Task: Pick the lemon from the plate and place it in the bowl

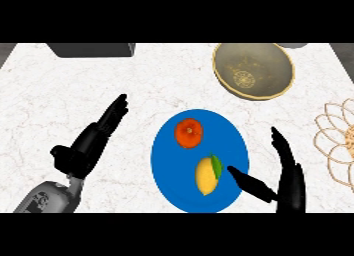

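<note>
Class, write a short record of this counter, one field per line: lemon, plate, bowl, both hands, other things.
lemon: lies on the plate's near half
plate: blue, also holds an orange fruit
bowl: tan, beyond the plate to the right, nothing in it
right hand: open, at the plate's right edge, thumb close to the lemon
left hand: open, left of the plate, holding nothing
other: dark box far left, woven mat at right edge

Left hand (88, 142), right hand (287, 172): open
</note>
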Controlling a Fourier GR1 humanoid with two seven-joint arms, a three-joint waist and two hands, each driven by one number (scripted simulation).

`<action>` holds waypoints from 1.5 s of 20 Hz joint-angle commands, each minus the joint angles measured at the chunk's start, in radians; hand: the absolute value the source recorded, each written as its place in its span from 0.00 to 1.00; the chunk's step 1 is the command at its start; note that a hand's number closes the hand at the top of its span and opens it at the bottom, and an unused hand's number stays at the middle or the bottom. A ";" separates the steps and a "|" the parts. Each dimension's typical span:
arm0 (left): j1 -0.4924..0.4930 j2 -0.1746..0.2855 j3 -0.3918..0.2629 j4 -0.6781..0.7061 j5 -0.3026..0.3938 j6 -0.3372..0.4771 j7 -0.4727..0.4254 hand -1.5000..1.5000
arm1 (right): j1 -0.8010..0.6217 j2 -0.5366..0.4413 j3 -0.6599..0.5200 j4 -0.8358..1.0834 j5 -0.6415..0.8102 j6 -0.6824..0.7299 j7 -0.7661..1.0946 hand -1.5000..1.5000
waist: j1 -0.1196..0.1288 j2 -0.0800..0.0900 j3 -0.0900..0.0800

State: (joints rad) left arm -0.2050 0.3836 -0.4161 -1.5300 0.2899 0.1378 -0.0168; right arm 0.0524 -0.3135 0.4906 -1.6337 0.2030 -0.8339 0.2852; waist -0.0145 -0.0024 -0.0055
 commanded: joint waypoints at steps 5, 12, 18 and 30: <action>-0.013 -0.009 -0.012 -0.011 -0.001 -0.014 0.026 0.50 | -0.047 -0.236 0.132 -0.132 -0.005 0.401 0.453 0.00 | 0.025 0.001 -0.003; -0.020 -0.028 -0.005 0.018 0.003 -0.035 0.017 0.50 | -0.285 -0.248 0.082 -0.337 -0.208 0.648 0.940 0.00 | 0.028 0.003 0.002; 0.045 -0.021 0.002 -0.020 -0.014 -0.047 -0.006 0.50 | -0.429 -0.167 0.085 -0.272 -0.278 0.673 1.098 0.00 | 0.033 0.002 0.004; 0.079 -0.005 0.044 -0.060 -0.038 -0.089 -0.003 0.50 | -0.429 -0.088 0.189 -0.189 -0.088 0.606 1.066 0.00 | 0.022 0.000 0.005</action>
State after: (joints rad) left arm -0.1670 0.3529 -0.3872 -1.5541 0.2492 0.0772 -0.0091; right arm -0.3841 -0.4481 0.6373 -1.8683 0.0238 -0.1801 1.2070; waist 0.0055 -0.0026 -0.0016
